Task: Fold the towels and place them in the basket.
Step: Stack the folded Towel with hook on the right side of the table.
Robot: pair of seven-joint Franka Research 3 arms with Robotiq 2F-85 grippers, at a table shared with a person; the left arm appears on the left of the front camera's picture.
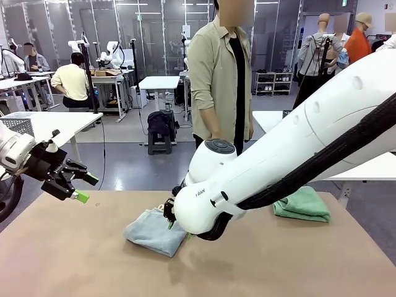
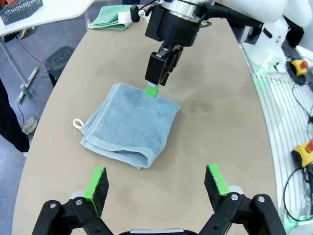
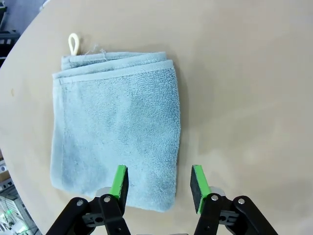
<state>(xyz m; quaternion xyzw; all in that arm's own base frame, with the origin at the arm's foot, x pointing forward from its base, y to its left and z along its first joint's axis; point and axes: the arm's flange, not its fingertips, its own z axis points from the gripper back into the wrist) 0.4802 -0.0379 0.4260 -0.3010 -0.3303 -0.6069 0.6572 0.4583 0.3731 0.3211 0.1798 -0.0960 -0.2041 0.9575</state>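
Note:
A pale blue towel (image 1: 154,232) lies folded on the tan table, its small corner loop (image 3: 73,43) pointing away from my right gripper. My right gripper (image 3: 159,182) hovers open just above the towel's near edge (image 3: 115,127), one finger over the cloth and the other over bare table. In the left wrist view the same gripper (image 2: 156,83) points down at the towel's far edge (image 2: 129,125). A mint green towel (image 1: 303,204) rests folded at the table's right side. My left gripper (image 1: 71,185) hangs open above the table's left edge, nothing between its fingers (image 2: 95,188). The basket (image 2: 19,11) sits on a white side table.
A person (image 1: 219,80) stands at the far side of the table, behind my right arm (image 1: 297,154). The white side table (image 1: 55,124) stands off to the left. Bare tan tabletop (image 1: 260,260) spreads in front of the towels.

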